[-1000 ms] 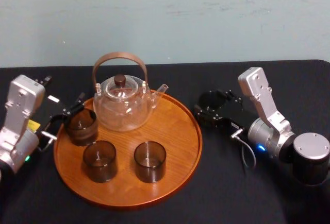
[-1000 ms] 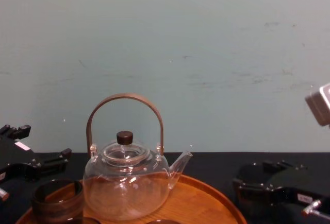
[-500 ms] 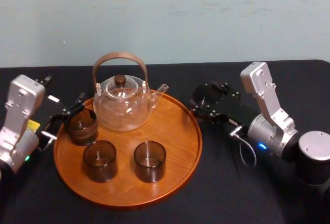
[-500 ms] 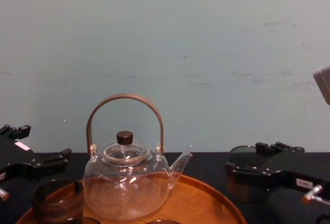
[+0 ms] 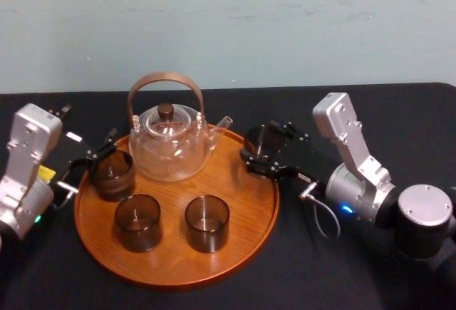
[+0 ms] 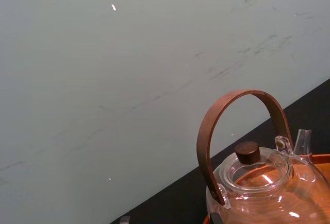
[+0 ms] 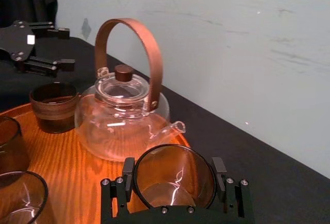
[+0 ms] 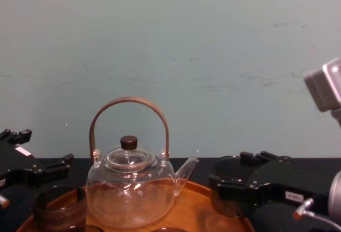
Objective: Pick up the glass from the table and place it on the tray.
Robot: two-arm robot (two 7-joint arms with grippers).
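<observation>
Here's the right gripper (image 7: 174, 184), jaws clamped on either side of the glass (image 5: 266, 139), gripping it low on the wall so the mouth stays up and level. The glass sits right over the tray (image 5: 242, 199) at its right rim, just beside the teapot (image 5: 169, 146) spout. I can't tell from here whether its base is touching the wood. It comes in from the right, I'd say, because that's the bare patch: three other glasses (image 5: 137, 221) already fill the left and front of the tray. Over on the far side the left gripper (image 5: 91, 159) hangs by the tray's left rim, jaws spread and holding nothing, near the back-left glass but out of the way. To me the job looks nearly done, with only setting down and letting go left.
</observation>
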